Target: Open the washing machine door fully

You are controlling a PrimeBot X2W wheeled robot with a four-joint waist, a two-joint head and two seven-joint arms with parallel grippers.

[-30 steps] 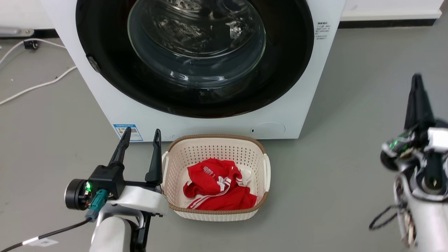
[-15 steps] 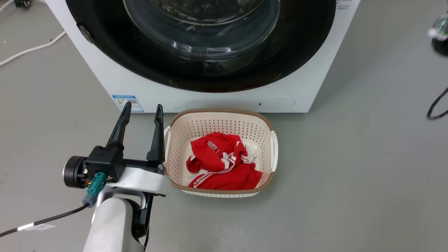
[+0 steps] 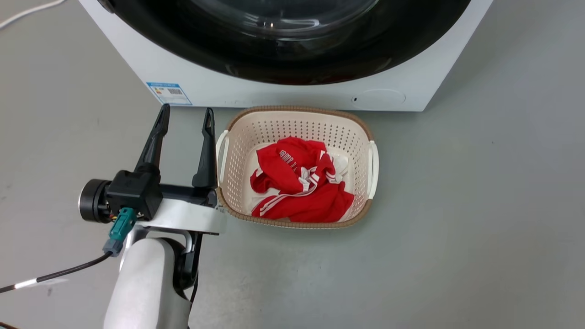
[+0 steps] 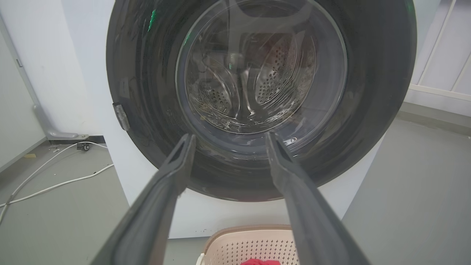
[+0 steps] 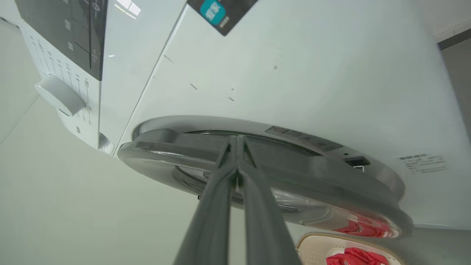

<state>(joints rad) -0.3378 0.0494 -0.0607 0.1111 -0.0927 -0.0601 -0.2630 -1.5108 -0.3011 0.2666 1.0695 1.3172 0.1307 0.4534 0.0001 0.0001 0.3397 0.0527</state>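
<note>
The washing machine door (image 4: pixel 147 92): where is it, and how will it handle?
— Upright on the machine's white front (image 5: pixel 294 73), just behind the basket (image 3: pixel 297 112) holding a red garment (image 3: pixel 297 183). I judge it heavy and stiff: a glossy black ring around a bulging glass bowl (image 4: pixel 257 73). The face looks too slippery to pinch, and the glass should not be knocked.
— So where should it be taken?
— At the rim, on the side away from the small metal piece (image 4: pixel 121 117), which is likely the hinge. The right gripper (image 5: pixel 237 138) is there, fingers pressed together, tips at the door's edge. I cannot tell whether they are hooked behind it.
— And the other arm?
— The left gripper (image 3: pixel 187 109) hangs low beside the basket, fingers spread, holding nothing. The swing should be slow and follow the hinge's arc.
</note>
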